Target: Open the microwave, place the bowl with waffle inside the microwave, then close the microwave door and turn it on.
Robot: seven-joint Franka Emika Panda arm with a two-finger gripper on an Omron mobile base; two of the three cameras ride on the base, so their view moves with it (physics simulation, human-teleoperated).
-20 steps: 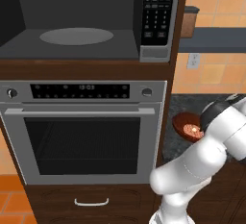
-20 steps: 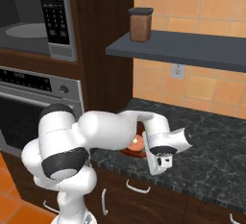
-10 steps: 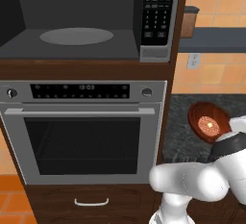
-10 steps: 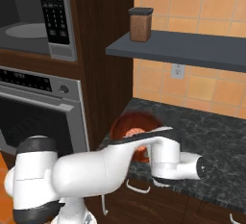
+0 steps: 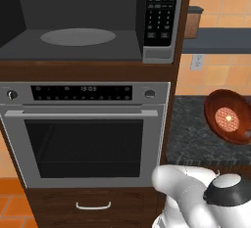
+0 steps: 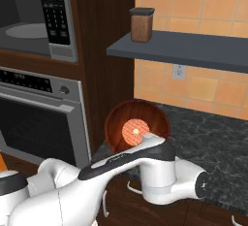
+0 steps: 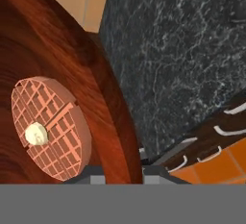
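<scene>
The microwave (image 5: 159,11) stands open, its grey turntable (image 5: 78,37) bare and its door out of view; its keypad also shows in the right base view (image 6: 53,11). The reddish-brown bowl (image 5: 215,107) (image 6: 118,123) hangs above the dark counter, tipped so its inside faces the cameras. The waffle (image 5: 227,118) (image 6: 135,130) (image 7: 50,127) lies in its middle with a pale dab on top. My gripper (image 7: 124,170) is shut on the bowl's rim (image 7: 115,122), which passes between the fingertips at the bottom of the hand view.
A steel oven (image 5: 88,144) with a bar handle sits under the microwave. Right of it runs a dark stone counter (image 6: 218,137). Above the counter is a grey shelf (image 6: 193,50) with a brown jar (image 6: 141,24), and a wall outlet (image 6: 179,71).
The bowl has risen off the counter with the waffle in it and tipped toward the cameras. The arm has swung low and forward. The gripper stays shut.
</scene>
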